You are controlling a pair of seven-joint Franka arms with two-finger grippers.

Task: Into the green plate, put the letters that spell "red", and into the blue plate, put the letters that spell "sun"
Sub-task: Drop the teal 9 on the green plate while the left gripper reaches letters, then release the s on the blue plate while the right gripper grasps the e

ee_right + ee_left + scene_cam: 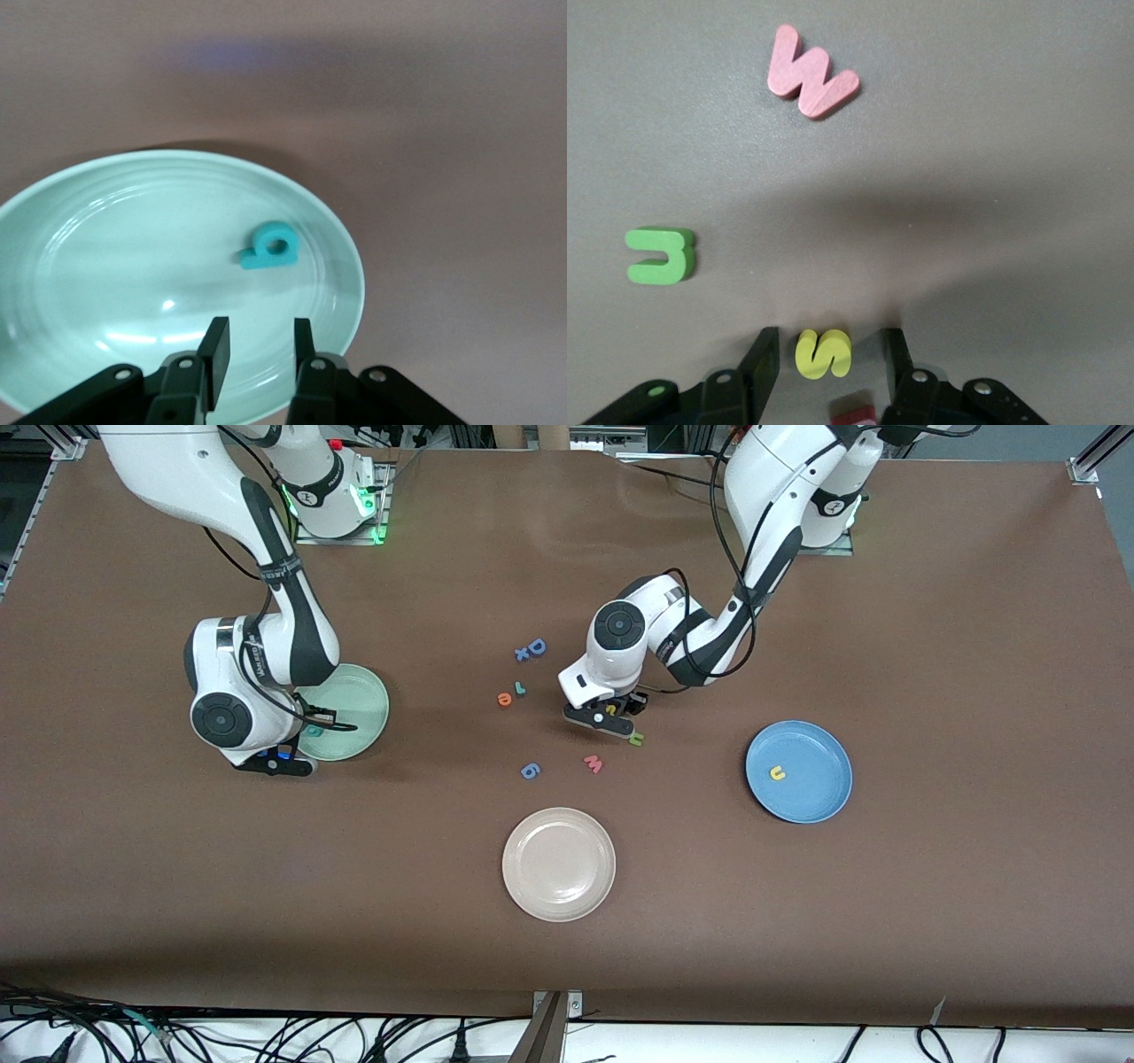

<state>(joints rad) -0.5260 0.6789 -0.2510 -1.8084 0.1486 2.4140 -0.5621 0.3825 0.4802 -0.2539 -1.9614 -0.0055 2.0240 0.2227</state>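
A brown table (930, 886) is shown from above. The left hand (824, 359) is lowered at its middle, fingers apart around a yellow "s" (824, 352) without touching it. Just beside lies an olive "n" (662, 255); farther off, a blue plate (819, 802) holds a yellow "u" (777, 773). The right hand (255, 350) hangs empty, fingers slightly parted, over a green plate (80, 266) holding a teal "d" (273, 247).

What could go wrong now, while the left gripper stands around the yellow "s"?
1. The left gripper has the yellow "s" between its fingers, not yet touching; the small letter may twist or slip out.
2. A dark red piece lies beside the "s" and may be caught as well.
3. The green "n" is near and might be pushed.
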